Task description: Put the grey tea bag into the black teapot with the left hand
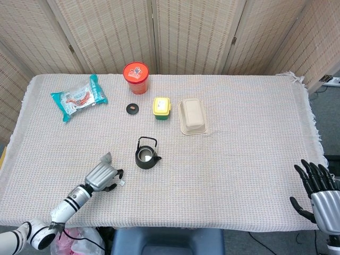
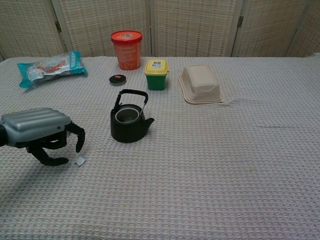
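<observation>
Head: high, downward. Chest: low, seemingly closer.
</observation>
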